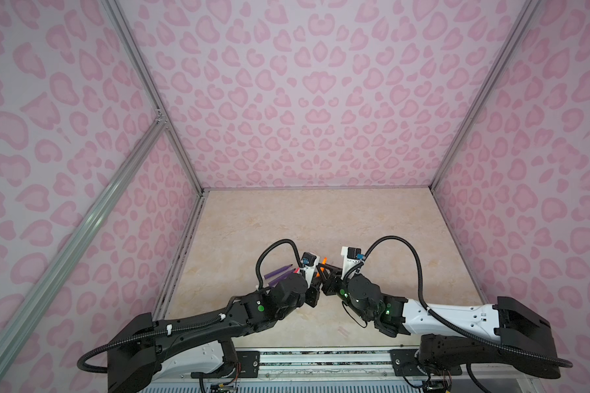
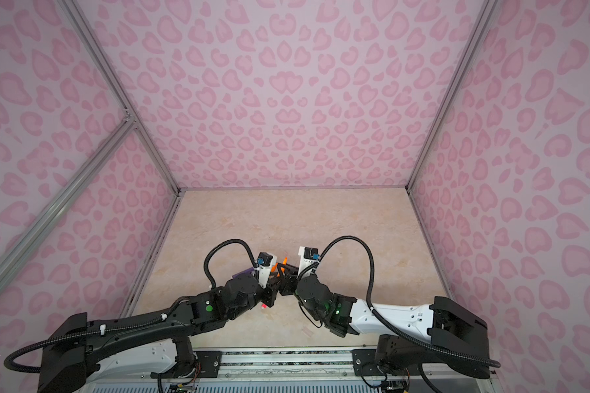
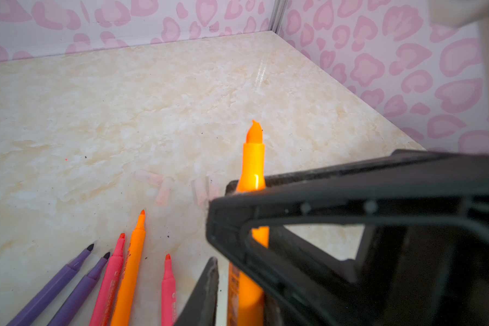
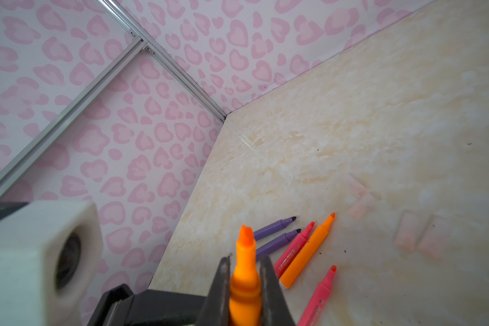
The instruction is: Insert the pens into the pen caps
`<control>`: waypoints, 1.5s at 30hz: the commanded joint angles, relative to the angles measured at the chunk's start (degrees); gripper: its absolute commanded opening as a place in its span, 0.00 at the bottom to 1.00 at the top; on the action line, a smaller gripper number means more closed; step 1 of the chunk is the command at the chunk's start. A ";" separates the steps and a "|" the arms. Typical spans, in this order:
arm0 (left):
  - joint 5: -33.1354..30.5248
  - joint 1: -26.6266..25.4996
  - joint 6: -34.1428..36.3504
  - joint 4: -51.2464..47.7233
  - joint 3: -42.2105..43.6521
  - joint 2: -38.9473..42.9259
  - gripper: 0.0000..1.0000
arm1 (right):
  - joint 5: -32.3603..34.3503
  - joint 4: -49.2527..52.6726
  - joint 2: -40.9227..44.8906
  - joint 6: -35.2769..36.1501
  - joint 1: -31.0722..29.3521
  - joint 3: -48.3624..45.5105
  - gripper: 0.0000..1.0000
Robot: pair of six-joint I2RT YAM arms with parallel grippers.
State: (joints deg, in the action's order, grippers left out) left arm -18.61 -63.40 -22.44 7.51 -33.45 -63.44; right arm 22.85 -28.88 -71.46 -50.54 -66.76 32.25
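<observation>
- The right gripper [image 4: 245,259] is clamped on an orange pen [image 4: 244,282]. Both of its fingers press the barrel just behind the neck, and the felt tip stands clear ahead of them.
- In both top views this held pen shows between the two grippers, near the middle of the table [image 1: 286,221], with its tip aimed toward 1 o'clock.
- The left gripper [image 3: 243,265] sits around the rear of the same pen. Its one visible finger [image 3: 206,293] stands a sliver off the barrel. The other is hidden behind the right gripper, but this hand is still closing and is loose around the pen.
- Five more pens lie flat and fanned: a purple pen [image 3: 54,285], a second purple pen [image 3: 82,288], a pink pen [image 3: 110,279], a second orange pen [image 3: 130,268] just beside it, and a lone pink pen [image 3: 168,290] apart, nearest the held one.
- In both top views the purple pair lies at 9 o'clock from the left gripper, tips toward 2 o'clock.
- Four clear pen caps lie flat just past those tips, touching no pen. A first cap [image 3: 148,177] and second cap [image 3: 164,192] meet at an angle, and a third cap [image 3: 199,192] and fourth cap [image 3: 213,186] lie side by side.
</observation>
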 commanded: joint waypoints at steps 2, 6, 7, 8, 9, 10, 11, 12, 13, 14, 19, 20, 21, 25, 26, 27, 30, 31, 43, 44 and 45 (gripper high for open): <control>-2.65 0.20 0.20 4.70 0.09 0.90 0.18 | 0.95 -0.77 -0.26 -0.26 -0.21 -0.34 0.05; -4.79 0.23 -0.72 4.68 0.94 2.30 0.06 | 0.97 0.67 -0.09 -0.26 -0.21 -0.14 0.40; -6.19 0.30 -1.29 4.10 1.09 2.58 0.05 | 1.04 1.27 0.12 -0.33 -0.21 -0.16 0.45; -7.92 0.59 -2.11 3.75 1.01 2.89 0.03 | 1.33 2.55 0.54 -0.55 -0.29 -0.09 0.50; -9.27 1.15 -3.00 1.35 1.07 3.31 0.03 | 2.19 5.35 1.15 -1.34 -0.34 0.27 0.56; -9.84 1.92 -3.79 0.69 1.30 3.68 0.03 | 3.10 8.32 1.63 -2.19 -0.40 0.94 0.60; -9.60 3.30 -4.77 0.27 1.76 4.44 0.03 | 4.12 12.93 2.17 -3.41 -0.40 2.03 0.63; -8.63 5.05 -5.51 0.01 2.32 5.18 0.03 | 5.15 18.11 2.58 -4.89 -0.45 3.40 0.63; -7.57 6.75 -6.06 -0.45 2.68 5.89 0.03 | 5.80 22.11 3.00 -6.05 -0.47 4.37 0.62; -6.69 8.53 -6.43 -1.35 2.92 6.75 0.03 | 6.22 25.50 3.59 -6.93 -0.60 4.81 0.59; -5.25 16.60 -6.44 -7.10 2.71 11.70 0.03 | 8.90 31.92 8.30 -11.26 -4.68 0.13 0.36; -5.24 17.86 -5.85 -8.22 2.68 12.93 0.03 | 9.22 33.28 8.78 -11.84 -6.05 -0.40 0.31; -5.81 18.86 -5.05 -9.25 2.73 14.22 0.03 | 9.83 35.35 8.80 -12.73 -7.92 -0.39 0.26; -7.31 21.59 -1.45 -11.59 4.76 19.38 0.03 | 13.84 48.01 5.95 -18.23 -16.39 2.64 0.14; -8.25 21.95 -0.61 -12.18 5.57 21.01 0.03 | 14.78 51.02 5.04 -20.48 -19.06 3.18 0.10; -8.80 22.10 0.59 -12.31 6.58 22.37 0.04 | 15.61 53.11 4.45 -22.87 -21.49 3.47 0.09; -8.89 22.09 2.09 -10.55 11.47 26.83 0.04 | 17.81 56.46 2.39 -29.96 -28.83 3.54 0.07; -7.20 22.10 2.34 -9.95 12.75 28.03 0.04 | 18.08 56.44 1.40 -31.32 -30.83 3.52 0.07; -3.02 22.09 1.43 -12.47 12.53 30.80 0.04 | 11.84 62.88 -20.20 -36.89 -36.51 12.16 0.00; -2.89 22.09 1.34 -12.69 12.45 31.04 0.04 | 11.72 62.98 -21.22 -37.29 -36.45 12.39 0.00; -2.71 22.09 1.26 -12.86 12.45 31.34 0.04 | 11.48 62.62 -21.86 -37.54 -36.50 12.31 0.00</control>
State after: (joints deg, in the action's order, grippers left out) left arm -21.82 -41.36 -20.80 -4.78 -20.56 -32.67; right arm 34.39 31.35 -91.61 -86.35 -103.22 44.27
